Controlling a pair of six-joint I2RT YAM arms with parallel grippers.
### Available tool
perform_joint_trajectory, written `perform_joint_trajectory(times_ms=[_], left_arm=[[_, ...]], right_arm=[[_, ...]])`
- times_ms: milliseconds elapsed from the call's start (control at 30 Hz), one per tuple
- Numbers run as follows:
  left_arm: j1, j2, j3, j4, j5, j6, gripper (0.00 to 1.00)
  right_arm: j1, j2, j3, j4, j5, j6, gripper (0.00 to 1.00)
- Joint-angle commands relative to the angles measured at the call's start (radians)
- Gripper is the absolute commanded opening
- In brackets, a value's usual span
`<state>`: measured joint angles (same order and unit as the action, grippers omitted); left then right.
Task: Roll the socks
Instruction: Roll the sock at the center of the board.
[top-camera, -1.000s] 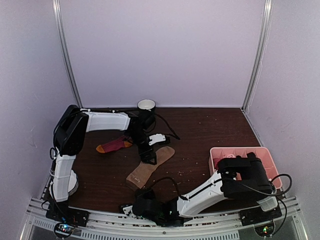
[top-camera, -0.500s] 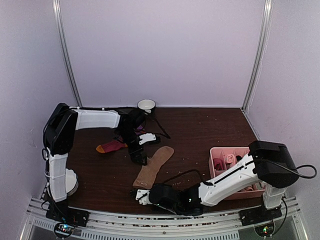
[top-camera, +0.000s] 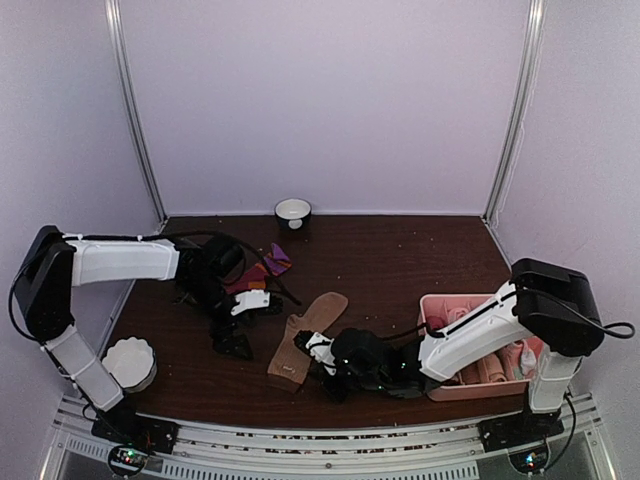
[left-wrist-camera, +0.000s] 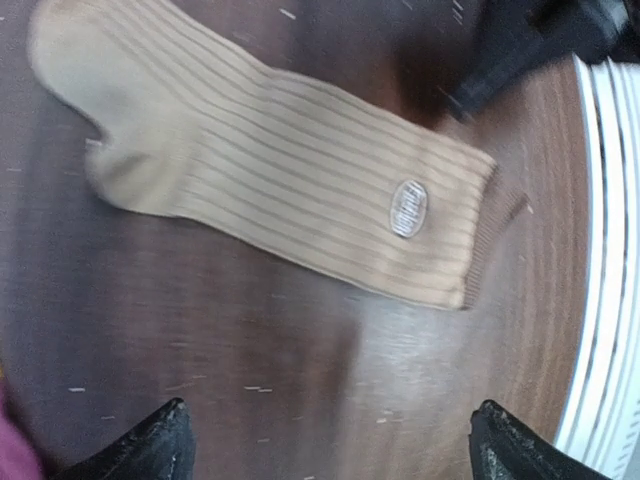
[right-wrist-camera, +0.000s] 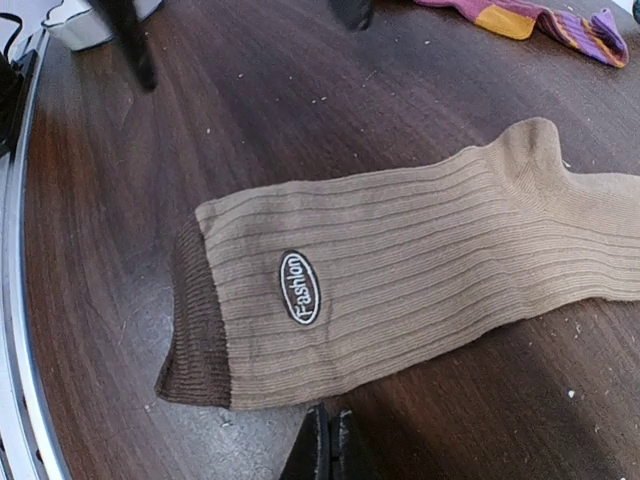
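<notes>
Moved since a sec ago: left arm is swinging way out to its own side, the right claw has turned and shifted just a little by the tan sock, and the red sock is lying further back than it was.
Right claw: staying clenched on nothing, fingertips pressed together, parking just beside the tan sock's long edge near its brown cuff.
Left claw: hanging wide open, released, gripping nothing, hovering near the cuff end on the side away from the right claw.
Pink tray: sitting near on the right side, with some pinkish bundles in it, too small to make out.
Tan sock: lying flat and fully stretched on the desk, label facing up, cuff pointing at the near edge, toe pointing far. No turn is showing yet.
Red sock: lying loose further back, well apart from the tan one, purple cuff at its far end, not rolled either.
Small bowl: sitting at the far edge, out of the action.
Progress: I'm guessing it's barely starting. Both socks are still waiting to be rolled, and the claws seem to be lining up on the tan cuff first.
</notes>
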<state>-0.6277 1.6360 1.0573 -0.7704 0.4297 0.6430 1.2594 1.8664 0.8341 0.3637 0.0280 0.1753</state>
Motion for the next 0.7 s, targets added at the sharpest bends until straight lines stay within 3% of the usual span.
perform_joint_trajectory(times_ms=[0, 33, 100, 267, 300, 333, 400, 567, 600, 667], left_arm=[[-0.06, -0.042, -0.077, 0.088, 0.041, 0.037, 0.98], [-0.07, -0.045, -0.084, 0.102, 0.036, 0.04, 0.98], [-0.078, -0.029, -0.071, 0.125, 0.038, 0.031, 0.98], [-0.059, 0.146, 0.113, 0.088, 0.039, -0.067, 0.95], [-0.055, 0.171, 0.143, 0.079, 0.054, -0.082, 0.95], [-0.052, 0.192, 0.174, 0.073, 0.063, -0.095, 0.95], [-0.048, 0.219, 0.202, 0.059, 0.08, -0.11, 0.95], [-0.002, 0.187, 0.191, 0.032, 0.106, -0.132, 0.97], [0.01, 0.174, 0.185, 0.028, 0.106, -0.136, 0.98], [0.033, 0.147, 0.179, 0.019, 0.104, -0.14, 0.98]], right_arm=[[-0.01, -0.033, 0.01, 0.005, -0.093, 0.03, 0.0], [0.0, -0.043, 0.015, -0.035, -0.054, -0.007, 0.0], [0.023, -0.073, 0.002, -0.082, 0.05, -0.096, 0.13], [0.084, -0.118, -0.024, -0.163, 0.286, -0.264, 0.57], [0.088, -0.122, -0.025, -0.176, 0.318, -0.279, 0.83], [0.099, -0.126, -0.025, -0.184, 0.363, -0.298, 0.98], [0.118, -0.142, -0.044, -0.175, 0.475, -0.325, 1.0], [0.138, -0.239, -0.158, 0.034, 0.966, -0.282, 1.0], [0.136, -0.271, -0.182, 0.054, 0.937, -0.247, 0.99], [0.119, -0.323, -0.217, 0.047, 0.705, -0.206, 0.99]])
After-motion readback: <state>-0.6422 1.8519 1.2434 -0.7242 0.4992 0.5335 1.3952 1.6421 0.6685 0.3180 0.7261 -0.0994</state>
